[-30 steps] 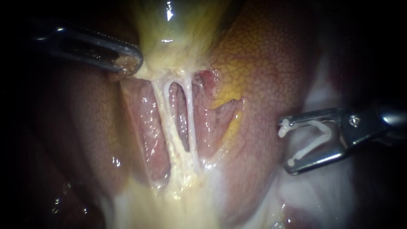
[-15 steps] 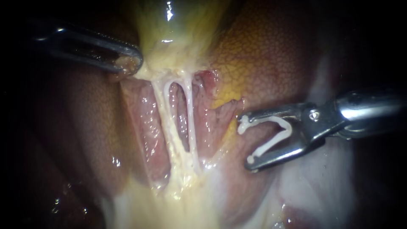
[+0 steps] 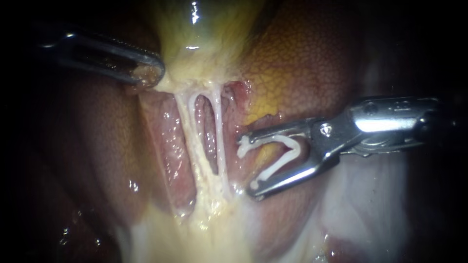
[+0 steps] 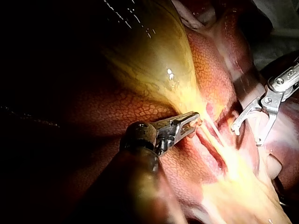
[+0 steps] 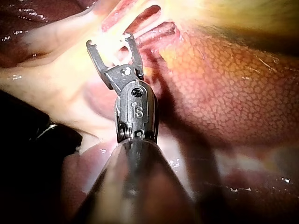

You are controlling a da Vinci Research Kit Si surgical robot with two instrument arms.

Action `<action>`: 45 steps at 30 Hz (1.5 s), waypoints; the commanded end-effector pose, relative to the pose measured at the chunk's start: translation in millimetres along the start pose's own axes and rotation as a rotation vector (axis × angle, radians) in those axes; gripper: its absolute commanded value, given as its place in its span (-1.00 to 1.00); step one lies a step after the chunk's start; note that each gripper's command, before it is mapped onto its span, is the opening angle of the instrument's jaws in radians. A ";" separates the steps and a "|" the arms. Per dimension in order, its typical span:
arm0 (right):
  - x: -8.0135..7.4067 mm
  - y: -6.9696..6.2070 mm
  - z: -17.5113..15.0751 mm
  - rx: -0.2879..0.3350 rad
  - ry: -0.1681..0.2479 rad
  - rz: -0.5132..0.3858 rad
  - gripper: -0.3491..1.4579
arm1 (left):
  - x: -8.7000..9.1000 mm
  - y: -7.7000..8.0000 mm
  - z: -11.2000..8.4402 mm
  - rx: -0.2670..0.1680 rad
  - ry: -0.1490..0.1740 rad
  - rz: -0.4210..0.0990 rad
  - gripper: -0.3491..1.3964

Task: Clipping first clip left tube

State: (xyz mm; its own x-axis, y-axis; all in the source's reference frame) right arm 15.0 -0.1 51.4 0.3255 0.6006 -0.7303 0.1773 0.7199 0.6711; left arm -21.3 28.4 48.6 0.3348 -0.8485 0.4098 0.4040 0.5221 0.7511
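Note:
Two pale tubes run down from the gallbladder (image 3: pixel 204 29): the left tube (image 3: pixel 187 129) and the thinner right tube (image 3: pixel 219 131). My left instrument (image 3: pixel 146 73) is shut on yellowish tissue at the gallbladder's lower edge and holds it up; it also shows in the left wrist view (image 4: pixel 189 123). My right instrument (image 3: pixel 248 165) comes in from the right, its jaws wide apart with an open white clip (image 3: pixel 280 156) seated against both. Its tips lie just right of the right tube, touching neither tube. The right wrist view shows those jaws (image 5: pixel 110 42) short of the tubes.
Mottled brown liver (image 3: pixel 302 63) lies to the right of and behind the tubes. Pink raw tissue (image 3: pixel 165 146) flanks the tubes, and a window shows between them. Pale yellow fat (image 3: pixel 204 229) spreads below them. Whitish tissue (image 3: pixel 360 195) lies under the right instrument's shaft.
My right instrument has travelled left across the liver with the open clip, from the view's right edge to just beside the right tube. The left instrument has held still.

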 end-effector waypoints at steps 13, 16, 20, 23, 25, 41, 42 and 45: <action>-2.1 1.6 2.8 -0.005 -0.002 -0.013 0.03 | 0.0 0.0 0.0 0.000 0.000 0.000 -1.00; -2.6 2.0 3.3 -0.001 -0.005 -0.010 0.03 | 0.0 0.0 0.0 0.000 0.000 0.000 -1.00; -3.2 2.3 3.8 0.007 -0.005 -0.009 0.03 | 0.0 0.0 0.0 0.000 0.000 0.000 -1.00; -3.8 2.6 4.3 0.015 -0.009 -0.004 0.03 | 0.0 0.0 0.0 0.000 0.000 0.000 -1.00; -4.1 2.9 4.5 0.021 -0.011 -0.008 0.03 | 0.0 0.0 0.0 0.000 0.000 0.000 -1.00; -6.3 6.0 4.7 0.019 -0.016 -0.007 0.03 | 0.1 0.0 0.3 -0.002 -0.001 0.000 -1.00; -6.5 6.2 4.7 0.019 -0.017 -0.002 0.03 | 0.1 0.0 0.3 -0.002 -0.001 0.000 -1.00; -6.6 6.6 4.8 0.024 -0.018 -0.004 0.03 | 0.0 0.0 0.3 -0.002 -0.001 0.000 -1.00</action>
State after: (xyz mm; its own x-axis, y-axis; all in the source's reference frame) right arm 18.5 -0.9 61.4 0.3415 0.5906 -0.7311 0.2018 0.7137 0.6708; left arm -21.5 28.4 48.8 0.3342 -0.8483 0.4107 0.4051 0.5228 0.7500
